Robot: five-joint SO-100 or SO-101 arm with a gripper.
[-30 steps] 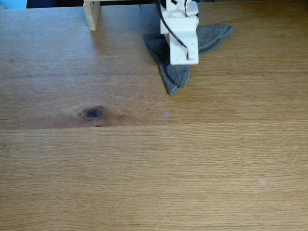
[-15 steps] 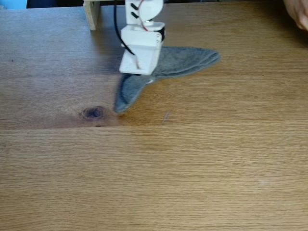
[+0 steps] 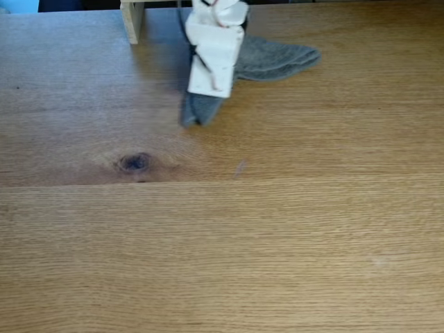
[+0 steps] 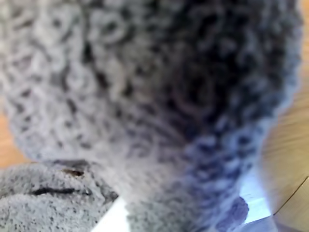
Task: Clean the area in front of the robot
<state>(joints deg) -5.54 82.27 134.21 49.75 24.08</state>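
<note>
So the white robot arm [image 3: 215, 52] is up near the far edge of the oak surface [image 3: 277, 243] in the fixed view, a bit left of centre, with thin red and black wires running down its boxy body. It's sitting right on top of a grey terry cloth [image 3: 274, 59]. One lobe of the cloth spreads out flat to the right of the arm, and a narrower bunched bit [image 3: 198, 111] pokes out below the arm toward the camera, touching the wood.

The jaws themselves are hidden under the arm's body and the cloth in the fixed view, so I honestly can't tell how far open they are or whether they're pinching the cloth. The wrist view doesn't help much: it's mostly blurry grey terry loops [image 4: 145, 96] right up against the lens, with slivers of wood [image 4: 289, 164] at the right edge and something pale at the bottom.

The rest of the surface in front of the arm is bare light-brown oak with straight grain. There's a dark oval knot [image 3: 134, 162] left of centre, below and left of the cloth's tip and apart from it, a plank seam [image 3: 312, 180] running across just under the knot, and a small faint smudge [image 3: 239, 168] right of the knot. A pale wooden post [image 3: 132, 21] stands at the top edge, left of the arm.
</note>
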